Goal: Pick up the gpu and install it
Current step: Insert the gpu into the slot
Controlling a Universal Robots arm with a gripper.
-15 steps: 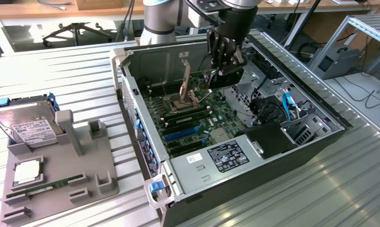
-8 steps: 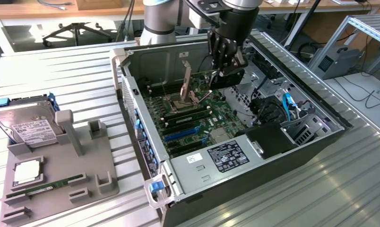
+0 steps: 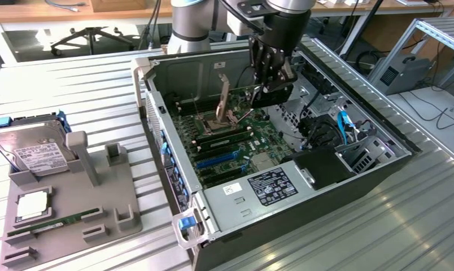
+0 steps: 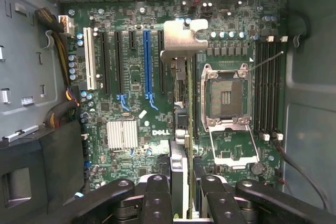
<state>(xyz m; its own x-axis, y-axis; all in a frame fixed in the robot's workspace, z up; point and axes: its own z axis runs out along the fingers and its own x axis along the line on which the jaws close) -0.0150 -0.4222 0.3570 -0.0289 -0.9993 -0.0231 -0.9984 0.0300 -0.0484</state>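
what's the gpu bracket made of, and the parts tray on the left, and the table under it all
The gpu bracket looks like bare sheet metal: pale silver, dull sheen, bent edges. It is held edge-on by the gripper. The parts tray looks like matte grey plastic, possibly printed; no shine. The table looks like ribbed aluminium, with streaky reflections.

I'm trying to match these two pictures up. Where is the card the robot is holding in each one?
Exterior view: the gpu hangs upright inside the open case, under the gripper.
Wrist view: the gpu runs edge-on up the middle, bracket farthest.
Shared landmark: the open processor socket.
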